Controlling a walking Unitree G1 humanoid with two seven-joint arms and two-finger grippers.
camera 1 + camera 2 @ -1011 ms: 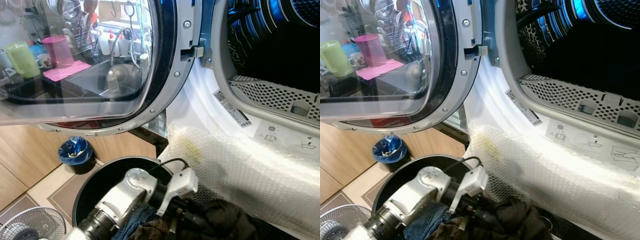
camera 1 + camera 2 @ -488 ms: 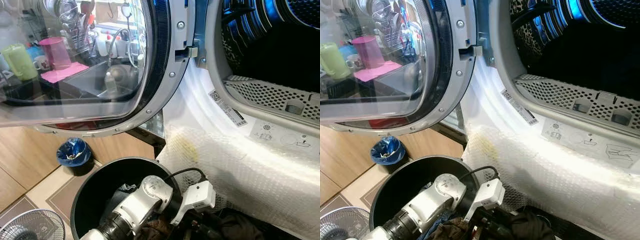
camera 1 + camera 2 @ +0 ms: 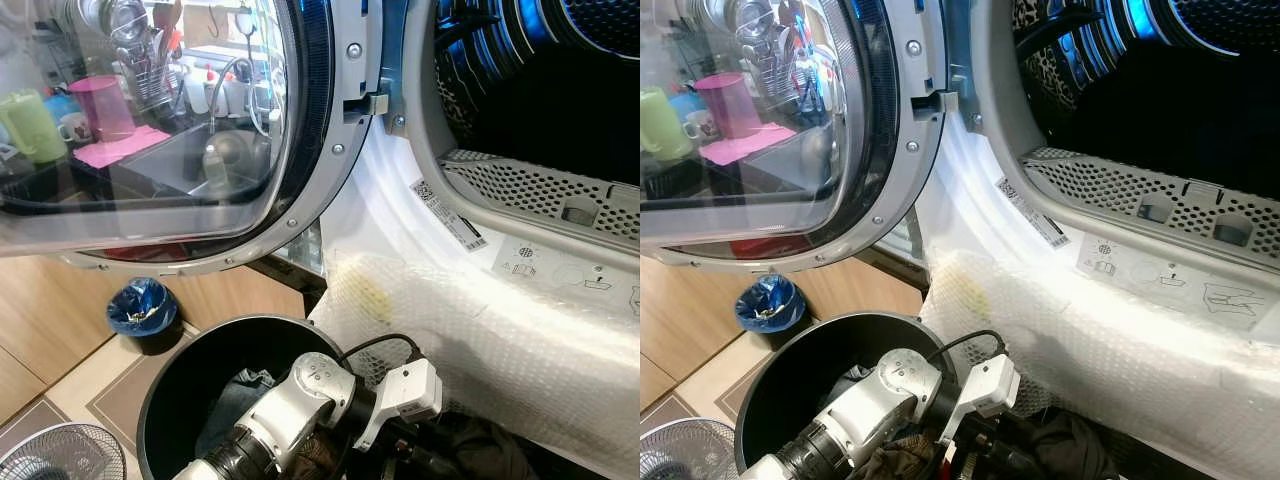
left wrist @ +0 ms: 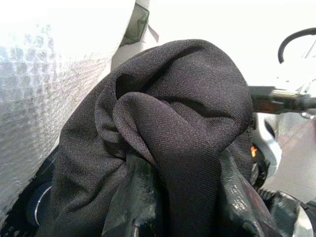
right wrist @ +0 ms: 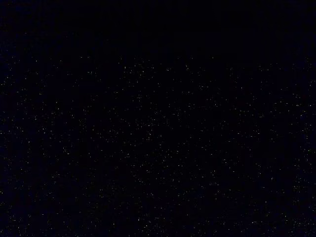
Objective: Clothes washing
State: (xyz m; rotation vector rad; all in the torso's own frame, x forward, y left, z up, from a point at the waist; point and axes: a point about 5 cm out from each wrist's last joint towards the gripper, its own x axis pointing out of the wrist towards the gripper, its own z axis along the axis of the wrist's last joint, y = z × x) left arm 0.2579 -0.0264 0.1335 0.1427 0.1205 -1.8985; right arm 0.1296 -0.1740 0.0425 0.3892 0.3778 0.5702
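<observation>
Laundry is what we are after here, and our left gripper (image 4: 173, 217) has its fingers (image 4: 133, 197) clamped on a dark garment (image 4: 168, 123), the cloth bunched up and draped over both of them. We hold it in a tight wad like that, we judge, so that it comes away whole and does not trail.

Behind the fingers, toward our left arm (image 3: 290, 420), sits the black bin (image 3: 200, 360) with more clothes (image 3: 235, 395) in its bottom, a bluish piece among them; it stands right below the machine so the lift is short. The garment itself is just past the bin's rim, low against the bubble wrap (image 3: 500, 340) that covers the machine's front. Just beside the fingers, this wrap is probably there to shield the panel, or our arm, from knocks.

Above and well beyond the fingers the drum (image 3: 560, 90) gapes open and dark, and the door (image 3: 170, 130) is swung wide to the far side of the bin, leaving the way clear. We judge the next move calls for raising the wad over the wrapped sill and into the drum, and a loose fold could snag on that sill.

Our right wrist view is black, so we cannot tell how the right fingers stand.
</observation>
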